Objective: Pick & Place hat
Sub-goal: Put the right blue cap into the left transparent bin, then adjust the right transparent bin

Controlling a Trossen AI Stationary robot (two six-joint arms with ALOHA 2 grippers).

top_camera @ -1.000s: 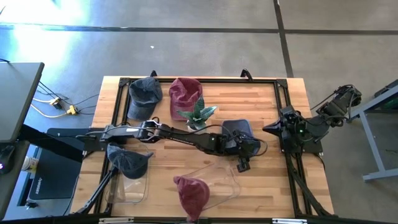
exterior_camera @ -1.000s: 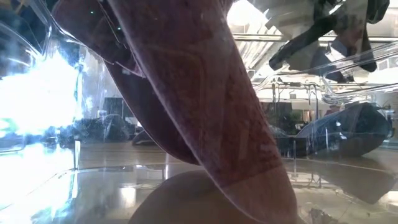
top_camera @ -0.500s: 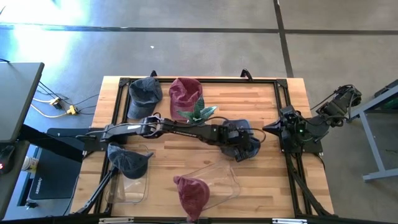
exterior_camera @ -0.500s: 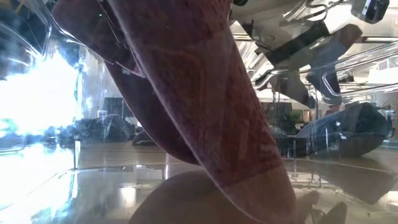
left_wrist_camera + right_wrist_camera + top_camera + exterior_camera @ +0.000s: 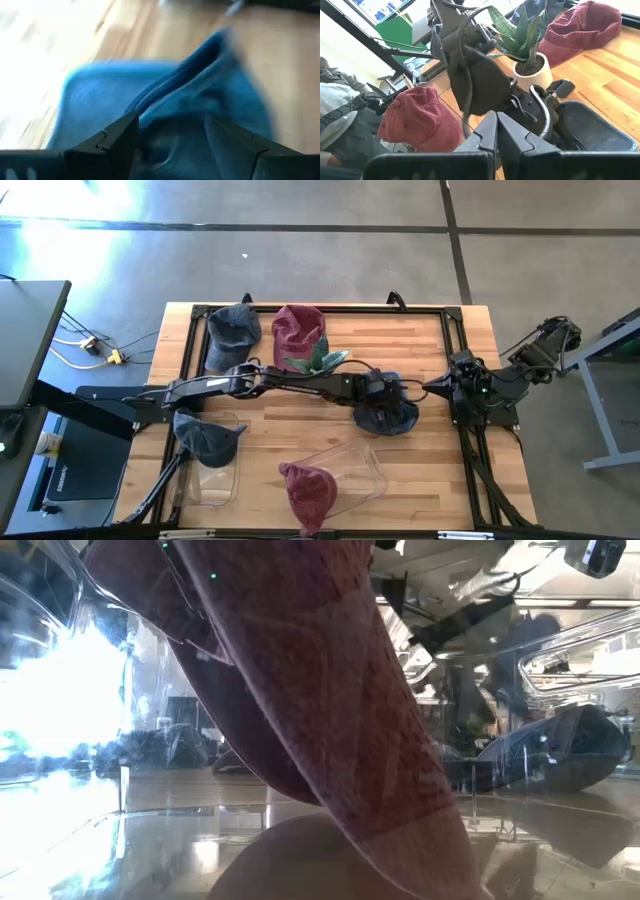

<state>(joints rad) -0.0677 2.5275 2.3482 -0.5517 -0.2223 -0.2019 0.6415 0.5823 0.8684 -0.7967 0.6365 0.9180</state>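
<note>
Near the table's [image 5: 430,480] right edge, left gripper [image 5: 385,402] hangs jaws apart over the navy hat [image 5: 392,417]; drop squarely onto the crown before closing; right gripper [image 5: 432,388] parked shut.

L gripper [image 5: 385,408] on hat [image 5: 392,417] at table [image 5: 420,470] ctr-right, plant [image 5: 318,364] behind

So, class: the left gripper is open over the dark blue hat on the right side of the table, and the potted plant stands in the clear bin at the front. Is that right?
Not quite. The potted plant stands on the bare table, behind the left arm, not in the clear bin; the high view shows it. The rest holds: the left gripper is open over the dark blue hat.
</note>
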